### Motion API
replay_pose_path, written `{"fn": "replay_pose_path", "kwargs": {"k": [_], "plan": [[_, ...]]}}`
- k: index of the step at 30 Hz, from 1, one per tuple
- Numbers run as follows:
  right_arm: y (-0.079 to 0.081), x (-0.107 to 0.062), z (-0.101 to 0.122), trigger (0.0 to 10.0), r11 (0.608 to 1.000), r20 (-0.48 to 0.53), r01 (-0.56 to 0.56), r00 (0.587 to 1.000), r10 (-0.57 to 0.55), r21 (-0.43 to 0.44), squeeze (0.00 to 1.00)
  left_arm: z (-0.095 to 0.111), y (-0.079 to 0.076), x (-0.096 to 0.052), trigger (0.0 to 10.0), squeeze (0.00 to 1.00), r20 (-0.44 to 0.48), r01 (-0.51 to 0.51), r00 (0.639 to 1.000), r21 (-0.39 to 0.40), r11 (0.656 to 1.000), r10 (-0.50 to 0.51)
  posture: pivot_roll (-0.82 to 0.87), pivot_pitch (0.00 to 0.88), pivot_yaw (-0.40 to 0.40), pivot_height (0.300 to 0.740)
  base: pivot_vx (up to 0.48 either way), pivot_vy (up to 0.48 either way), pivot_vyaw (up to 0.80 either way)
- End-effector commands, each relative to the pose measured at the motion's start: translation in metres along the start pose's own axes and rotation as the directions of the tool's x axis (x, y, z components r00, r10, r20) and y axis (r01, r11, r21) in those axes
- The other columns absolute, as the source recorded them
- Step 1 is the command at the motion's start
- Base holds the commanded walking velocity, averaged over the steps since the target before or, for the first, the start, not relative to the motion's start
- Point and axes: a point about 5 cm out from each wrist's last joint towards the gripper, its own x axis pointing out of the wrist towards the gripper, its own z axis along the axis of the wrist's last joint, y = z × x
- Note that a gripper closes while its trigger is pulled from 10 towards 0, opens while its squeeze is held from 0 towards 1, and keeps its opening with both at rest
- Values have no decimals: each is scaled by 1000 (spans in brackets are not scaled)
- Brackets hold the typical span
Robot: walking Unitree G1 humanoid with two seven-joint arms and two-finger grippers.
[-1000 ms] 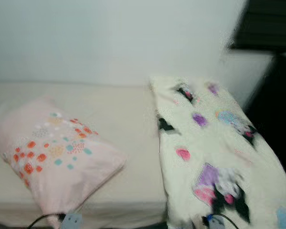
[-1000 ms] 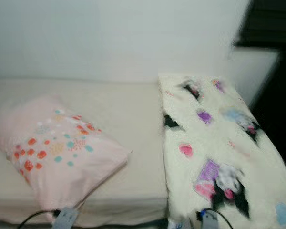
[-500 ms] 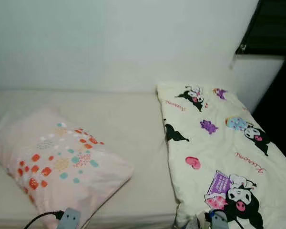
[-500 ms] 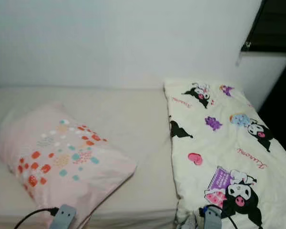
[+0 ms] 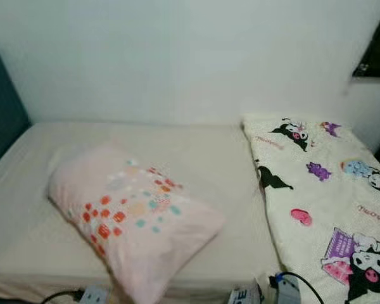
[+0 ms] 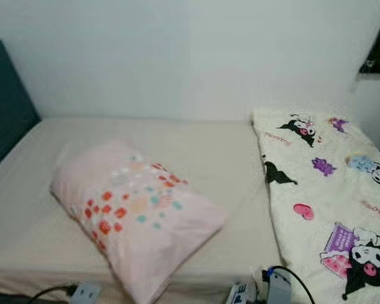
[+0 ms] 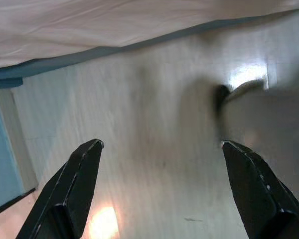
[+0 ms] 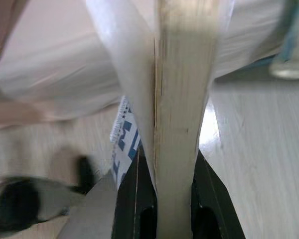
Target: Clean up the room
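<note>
The right hand [image 8: 162,199] is closed on a flat pale book-like object with a white sheet [image 8: 177,99], held low near the bed's near edge. The left hand [image 7: 162,189] is open and empty above the pale wooden floor [image 7: 154,124]. On the beige bed [image 5: 196,145] lie a pink spotted pillow [image 5: 130,215] and, to the right, a cream cartoon-printed quilt [image 5: 329,190]. I judge the held item should stay firmly pinched and level until a proper place is found.
</note>
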Motion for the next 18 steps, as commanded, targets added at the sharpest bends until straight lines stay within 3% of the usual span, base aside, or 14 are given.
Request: {"fn": "replay_pose_path", "kwargs": {"k": [1, 5, 13, 18], "plan": [[3, -2, -18, 10000, 1000, -76, 3, 997, -3, 3, 0, 3, -1, 1, 10000, 0, 8, 14, 1000, -5, 1000, -14, 34, 0, -70, 740, 0, 0, -456], [2, -2, -20, 10000, 1000, -84, 14, 996, -13, 16, 0, 4, -4, 1, 10000, 0, 8, 42, 999, 4, 999, -42, 34, 0, -70, 740, 0, -231, -714], [-9, -4, -21, 10000, 999, -78, 41, 996, -40, 9, 0, 4, -3, 1, 10000, 0, 6, 25, 1000, -12, 1000, -25, 32, 0, -78, 740, 0, -447, 0], [-19, -6, -12, 10000, 998, -34, 67, 997, -66, 22, 0, 8, -1, 1, 10000, 0, 25, 2, 1000, -28, 1000, -2, 34, 0, -82, 740, 0, 0, 0]]}}
